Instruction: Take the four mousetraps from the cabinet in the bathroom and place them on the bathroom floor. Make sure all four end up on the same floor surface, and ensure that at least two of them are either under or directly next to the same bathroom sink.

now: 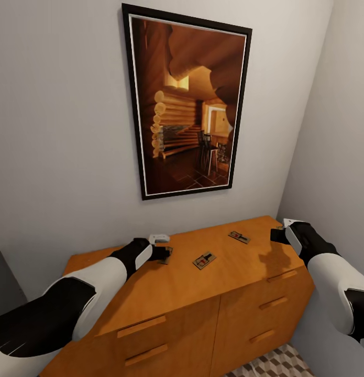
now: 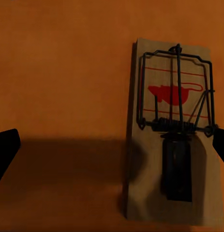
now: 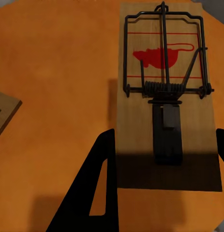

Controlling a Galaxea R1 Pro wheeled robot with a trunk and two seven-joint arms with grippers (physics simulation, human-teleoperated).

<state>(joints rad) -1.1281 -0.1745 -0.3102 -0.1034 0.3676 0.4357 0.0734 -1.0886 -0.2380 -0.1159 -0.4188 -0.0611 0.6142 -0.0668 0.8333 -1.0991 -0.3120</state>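
Black-framed log-cabin picture [image 1: 188, 107] on grey wall [image 1: 61, 131]; small white object [image 1: 158, 239]

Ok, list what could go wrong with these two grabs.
1. Under the open left gripper, the flat brown wooden mousetrap lies off-centre, near one finger; closing may shove it aside.
2. The second mousetrap, held in the right gripper, is above the orange-brown wooden cabinet's top; a nudge could knock it loose.
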